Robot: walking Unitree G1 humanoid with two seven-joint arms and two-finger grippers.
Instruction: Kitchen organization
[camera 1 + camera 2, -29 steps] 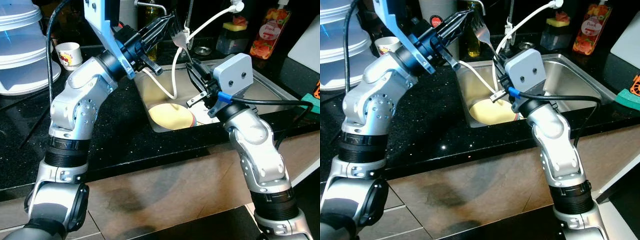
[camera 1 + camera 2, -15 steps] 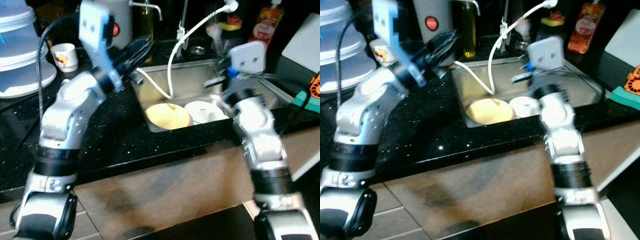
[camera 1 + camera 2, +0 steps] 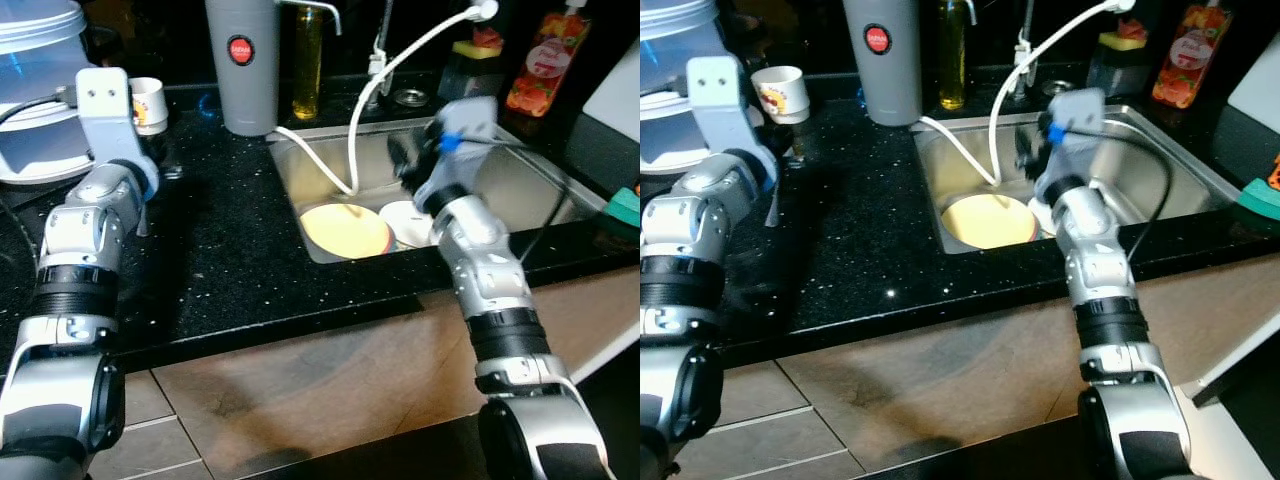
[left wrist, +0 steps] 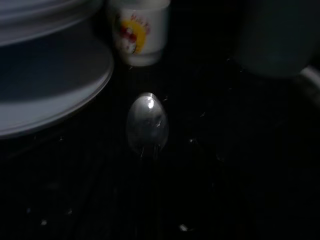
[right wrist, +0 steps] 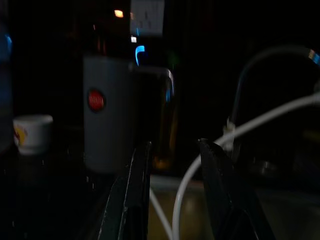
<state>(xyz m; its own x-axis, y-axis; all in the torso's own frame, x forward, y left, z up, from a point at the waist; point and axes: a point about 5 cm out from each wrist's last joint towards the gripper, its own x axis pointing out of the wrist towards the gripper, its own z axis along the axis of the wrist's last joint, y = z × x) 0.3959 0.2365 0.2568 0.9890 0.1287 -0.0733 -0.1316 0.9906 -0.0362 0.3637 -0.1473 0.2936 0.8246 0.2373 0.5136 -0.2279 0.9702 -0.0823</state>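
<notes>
My left gripper (image 3: 146, 203) is above the black counter, close to a white cup (image 3: 150, 92) and a stack of plastic tubs with white lids (image 4: 45, 75). It is shut on a metal utensil (image 4: 147, 125), whose shiny rounded head points toward the cup. My right gripper (image 5: 172, 165) hovers over the steel sink (image 3: 545, 175), facing the grey canister (image 5: 105, 120), and stands open with nothing between its fingers. In the sink lie a yellow plate (image 3: 345, 228) and a white dish (image 3: 405, 222).
A grey canister (image 3: 243, 65) and an oil bottle (image 3: 308, 60) stand behind the sink. A white hose (image 3: 405, 58) loops from the tap into the basin. A red bottle (image 3: 540, 65) and a sponge holder (image 3: 474, 62) are at the back right. Bare black counter (image 3: 230, 240) lies between my arms.
My left arm has swung from above the sink out to the left counter beside the cup, carrying the utensil. My right gripper has let go and pulled back over the basin.
</notes>
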